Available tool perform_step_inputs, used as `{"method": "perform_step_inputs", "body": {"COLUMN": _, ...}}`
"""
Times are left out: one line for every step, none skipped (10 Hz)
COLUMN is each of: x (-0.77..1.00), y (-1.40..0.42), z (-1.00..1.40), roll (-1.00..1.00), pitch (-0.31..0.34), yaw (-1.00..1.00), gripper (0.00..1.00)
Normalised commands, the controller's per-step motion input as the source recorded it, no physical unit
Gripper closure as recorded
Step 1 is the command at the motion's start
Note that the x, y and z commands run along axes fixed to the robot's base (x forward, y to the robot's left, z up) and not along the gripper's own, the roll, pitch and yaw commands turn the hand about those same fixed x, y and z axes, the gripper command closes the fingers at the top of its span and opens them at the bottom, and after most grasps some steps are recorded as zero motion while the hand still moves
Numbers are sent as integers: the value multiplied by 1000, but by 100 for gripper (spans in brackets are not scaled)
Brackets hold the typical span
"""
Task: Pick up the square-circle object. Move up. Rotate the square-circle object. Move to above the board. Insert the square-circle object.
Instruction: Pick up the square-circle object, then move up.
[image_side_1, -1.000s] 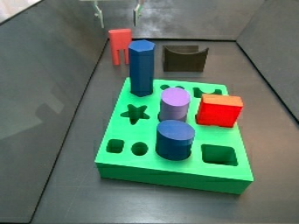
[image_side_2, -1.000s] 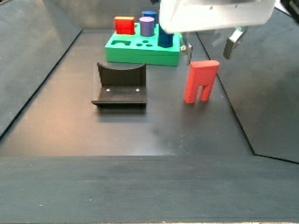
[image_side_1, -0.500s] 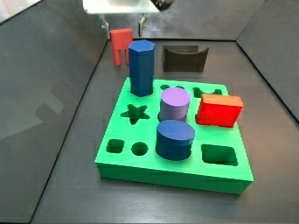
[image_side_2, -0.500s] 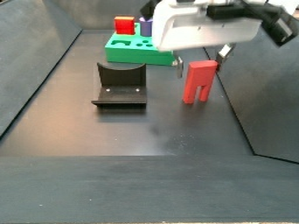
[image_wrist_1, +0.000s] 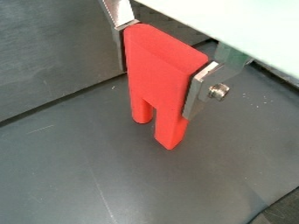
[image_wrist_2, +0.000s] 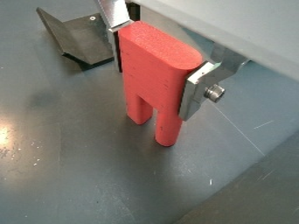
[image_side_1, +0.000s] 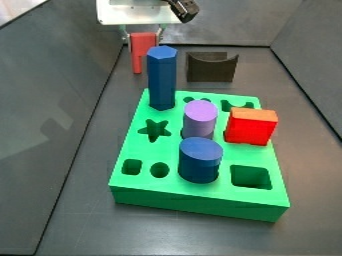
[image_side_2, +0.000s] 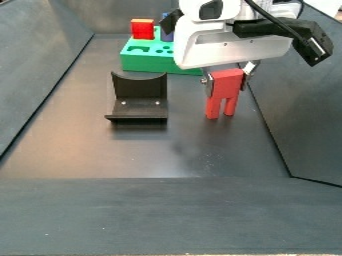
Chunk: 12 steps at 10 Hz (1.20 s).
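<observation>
The salmon-red square-circle object (image_wrist_1: 158, 83) stands upright on its two prongs on the dark floor, and both wrist views show it (image_wrist_2: 152, 83) between my fingers. My gripper (image_wrist_1: 160, 61) (image_wrist_2: 156, 59) is shut on its block end, one silver finger flat against each side. In a side view the object (image_side_1: 139, 52) shows under the gripper (image_side_1: 140, 36) at the back, beyond the green board (image_side_1: 144, 172). From the opposite side view the object (image_side_2: 223, 95) stands to the right of the board (image_side_2: 154, 66), with the gripper (image_side_2: 225, 72) on its top.
The board carries a tall blue prism (image_side_1: 162, 75), a purple cylinder (image_side_1: 199, 120), a red cube (image_side_1: 250, 126) and a blue cylinder (image_side_1: 201, 158). The dark fixture (image_side_1: 211, 67) (image_side_2: 136, 95) (image_wrist_2: 82, 39) stands close beside the object. Walls enclose the floor.
The gripper has come down from above the object, and its fingers now sit against the block end. The object has shifted slightly sideways on the floor.
</observation>
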Motion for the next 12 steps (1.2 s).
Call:
{"method": "perform_step_inputs", "body": {"x": 0, "y": 0, "z": 0, "roll": 0, "pitch": 0, "yaw": 0, "gripper": 100}}
{"method": "perform_step_inputs", "body": {"x": 0, "y": 0, "z": 0, "roll": 0, "pitch": 0, "yaw": 0, "gripper": 100}}
{"method": "perform_step_inputs", "body": {"x": 0, "y": 0, "z": 0, "roll": 0, "pitch": 0, "yaw": 0, "gripper": 100}}
{"method": "perform_step_inputs", "body": {"x": 0, "y": 0, "z": 0, "roll": 0, "pitch": 0, "yaw": 0, "gripper": 100}}
{"method": "perform_step_inputs", "body": {"x": 0, "y": 0, "z": 0, "roll": 0, "pitch": 0, "yaw": 0, "gripper": 100}}
{"method": "perform_step_inputs", "body": {"x": 0, "y": 0, "z": 0, "roll": 0, "pitch": 0, "yaw": 0, "gripper": 100}}
{"method": "perform_step_inputs", "body": {"x": 0, "y": 0, "z": 0, "roll": 0, "pitch": 0, "yaw": 0, "gripper": 100}}
{"method": "perform_step_inputs", "body": {"x": 0, "y": 0, "z": 0, "roll": 0, "pitch": 0, "yaw": 0, "gripper": 100}}
{"method": "perform_step_inputs", "body": {"x": 0, "y": 0, "z": 0, "roll": 0, "pitch": 0, "yaw": 0, "gripper": 100}}
{"method": "perform_step_inputs", "body": {"x": 0, "y": 0, "z": 0, "roll": 0, "pitch": 0, "yaw": 0, "gripper": 100}}
{"method": "perform_step_inputs", "body": {"x": 0, "y": 0, "z": 833, "roll": 0, "pitch": 0, "yaw": 0, "gripper": 100}}
{"method": "perform_step_inputs", "body": {"x": 9, "y": 35, "z": 829, "roll": 2, "pitch": -2, "yaw": 14, "gripper": 100}}
